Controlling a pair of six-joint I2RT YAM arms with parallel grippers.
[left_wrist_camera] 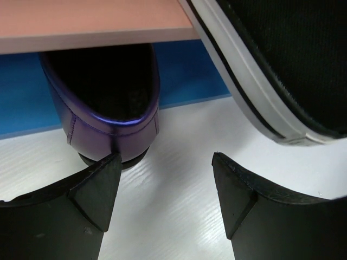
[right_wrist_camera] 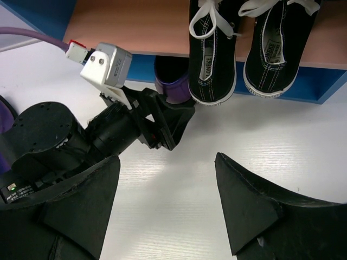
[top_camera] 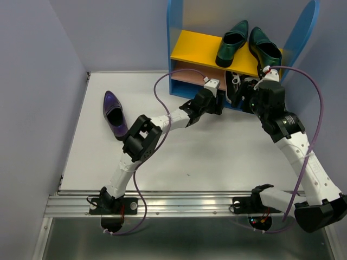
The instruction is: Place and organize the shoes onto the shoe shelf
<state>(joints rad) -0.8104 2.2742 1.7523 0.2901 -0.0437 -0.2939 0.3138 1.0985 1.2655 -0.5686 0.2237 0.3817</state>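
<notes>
Shoes sit at 4 spots about the shoe shelf (top_camera: 195,49). The 2 green loafers (top_camera: 233,43) rest on its yellow upper board (top_camera: 190,46), long axes running front to back, toes at the rear and leaning toward each other. The 2 black sneakers (right_wrist_camera: 211,59) stand side by side on the tan middle board (left_wrist_camera: 81,21), toes deep in the shelf, heels overhanging its front edge.

Under that board lies 1 purple shoe (left_wrist_camera: 108,130), toe pointing into the shelf and heel out toward the arms, resting on the shelf's blue bottom board. The other purple shoe (top_camera: 115,115) lies on the table well apart from the shelf, off its left side, toe toward the far wall.

The left gripper (left_wrist_camera: 165,168) is low at the shelf's front with its fingers spread and nothing between them. The tucked purple shoe lies ahead of the gap, shifted toward 1 finger (left_wrist_camera: 97,189), whose tip is right at the heel; contact cannot be told. A sneaker's overhanging heel hangs above the other finger.

The right gripper (right_wrist_camera: 168,162) hovers before the shelf's right half, fingers parted and bare, looking at the sneakers. The left arm's wrist lies between it and the tucked purple shoe. A purple cable (top_camera: 157,92) loops near the shelf's left corner.
</notes>
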